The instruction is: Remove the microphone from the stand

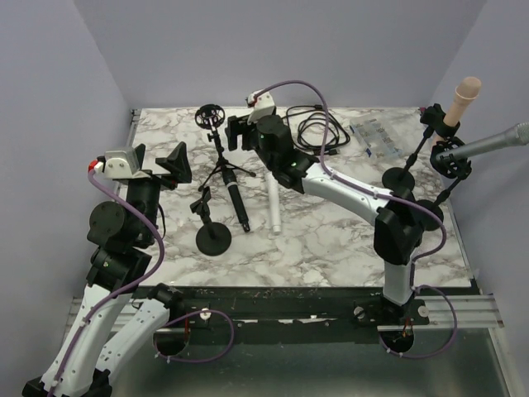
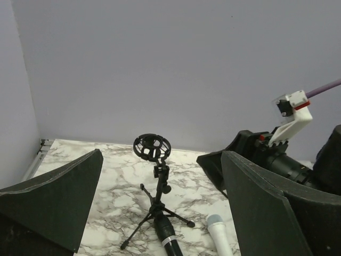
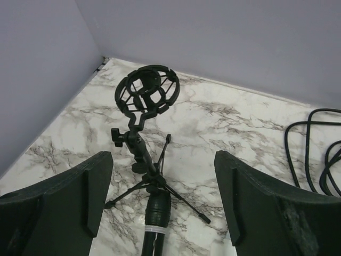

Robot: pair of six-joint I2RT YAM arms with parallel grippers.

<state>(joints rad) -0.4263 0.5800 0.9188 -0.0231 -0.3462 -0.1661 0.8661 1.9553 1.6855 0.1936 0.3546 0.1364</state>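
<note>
Microphone, black, lies flat on the white, grey-veined marble worktop, its far end among the legs of a small tripod stand whose ring-shaped shock mount holds nothing. From the top view, plain lavender-grey walls close the worktop on the left, far and right sides. A white microphone lies just right of the black one, and a round-base stand sits nearer. Coiled black cables and a clear plastic bag lie far right; what the bag holds I cannot tell. The left end effector is spread at the left edge, and the right end effector is beside the mount.

The left wrist view shows its fingers wide apart and holding nothing, framing the tripod with both microphones on the marble.

In the right wrist view the fingers are likewise spread and grip nothing, with the black microphone between them below the empty mount.
</note>
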